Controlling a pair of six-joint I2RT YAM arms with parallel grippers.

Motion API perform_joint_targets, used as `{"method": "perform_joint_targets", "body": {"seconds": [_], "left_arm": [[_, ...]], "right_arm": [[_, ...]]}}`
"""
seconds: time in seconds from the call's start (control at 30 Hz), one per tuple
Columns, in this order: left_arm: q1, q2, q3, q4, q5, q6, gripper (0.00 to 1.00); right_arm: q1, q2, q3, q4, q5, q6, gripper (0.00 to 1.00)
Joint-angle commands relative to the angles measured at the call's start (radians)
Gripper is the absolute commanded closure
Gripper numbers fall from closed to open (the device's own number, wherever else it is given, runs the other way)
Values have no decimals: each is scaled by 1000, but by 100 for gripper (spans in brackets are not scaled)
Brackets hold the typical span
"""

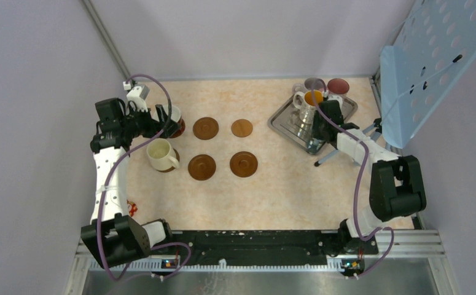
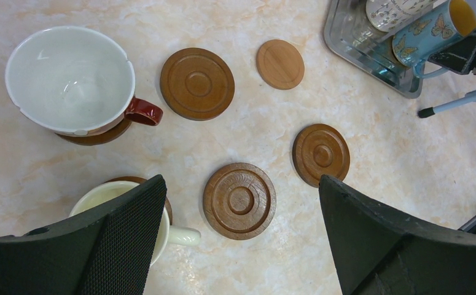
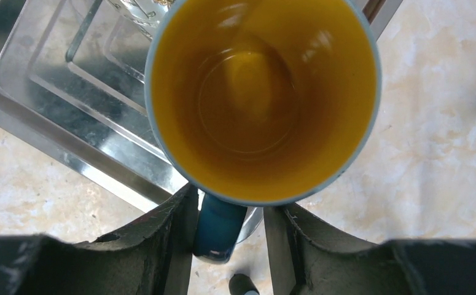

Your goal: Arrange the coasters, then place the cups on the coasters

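Observation:
Two cups stand on coasters at the left: a white one with a dark red handle [image 2: 69, 80] and a cream one [image 2: 124, 209]. Bare coasters lie beside them: three dark ones [image 2: 197, 83] [image 2: 239, 200] [image 2: 321, 153] and a lighter one [image 2: 280, 64]. My left gripper [image 2: 241, 246] hangs open above the table by the white cup, holding nothing. My right gripper [image 3: 232, 203] is closing on the handle [image 3: 220, 224] of a blue cup with an orange inside [image 3: 263, 98], over the tray's edge.
The square silver tray [image 1: 284, 126] at the back right holds more cups: a white patterned one [image 1: 303, 114], a lilac-grey one [image 1: 314, 84] and one with a dark red inside [image 1: 337, 86]. A pale blue perforated panel [image 1: 432, 55] leans at the far right.

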Motion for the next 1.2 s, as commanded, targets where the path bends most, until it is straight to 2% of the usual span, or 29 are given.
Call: {"method": "perform_joint_targets", "body": {"seconds": [0.0,0.23,0.37,0.5,0.87,1.17], "left_arm": [[2,-24,-6,39,27,-3,1],[2,-26,-4,34,27,1,1],[1,-26,-7,39,31,-4,1],[1,-29,-5,41,33,-6,1],[2,-38,-10,40,31,-4,1],[2,-36,-8,42,40,-7,1]], "right_arm": [[-12,28,-30,87,3,-16,58],[-22,20,-54,122,-2,-34,65],[-23,-15,-69,112,-1,-46,77],[-23,-69,-84,108,-20,-73,100],[-23,-184,-76,101,-200,-192,100],[0,-241,-46,100,-515,-275,100]]}}
